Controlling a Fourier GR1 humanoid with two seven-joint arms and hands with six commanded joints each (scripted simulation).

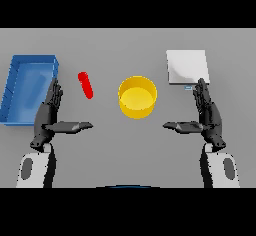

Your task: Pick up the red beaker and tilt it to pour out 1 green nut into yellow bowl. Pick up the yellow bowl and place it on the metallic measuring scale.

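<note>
A slim red beaker (86,85) lies tilted on the grey table, left of centre. The yellow bowl (137,97) stands in the middle, and I see nothing inside it. A flat metallic measuring scale (187,67) rests at the back right. My left hand (50,113) hovers open just below and left of the beaker, fingers straight and thumb pointing inward. My right hand (206,114) mirrors it, open, just in front of the scale and right of the bowl. Neither hand touches anything. No green nut shows.
A blue tray (19,100) sits at the far left, right beside my left hand.
</note>
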